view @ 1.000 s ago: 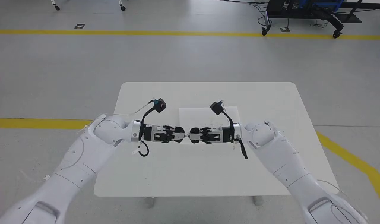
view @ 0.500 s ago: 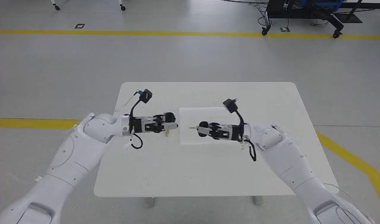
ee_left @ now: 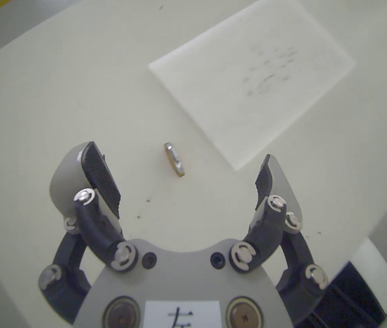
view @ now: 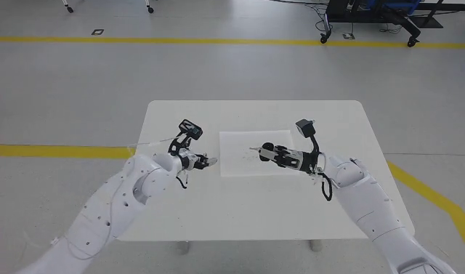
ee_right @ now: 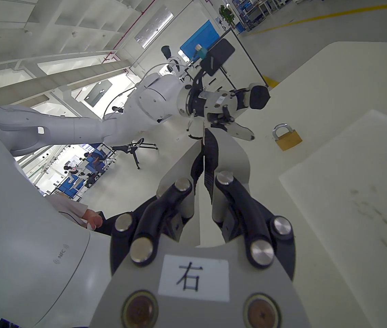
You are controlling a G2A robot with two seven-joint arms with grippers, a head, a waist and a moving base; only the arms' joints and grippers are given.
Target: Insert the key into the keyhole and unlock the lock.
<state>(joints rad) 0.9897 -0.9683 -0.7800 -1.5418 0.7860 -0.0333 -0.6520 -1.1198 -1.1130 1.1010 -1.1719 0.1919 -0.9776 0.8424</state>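
Covering mid-desk (view: 327, 121) is a white mat (view: 240, 139), with the left claw (view: 208, 160) over bare desk just off the mat's corner, spread wide and holding nothing. Right claw (ee_right: 207, 138) is above the mat, pinched tight, tip pointing toward the left one. Lock (ee_left: 174, 159) sits on the desk below the left claw, between its pads (ee_left: 99, 175) but touching neither, just beside the mat; key (view: 253, 150) is a thin sliver poking from the right claw's tip.
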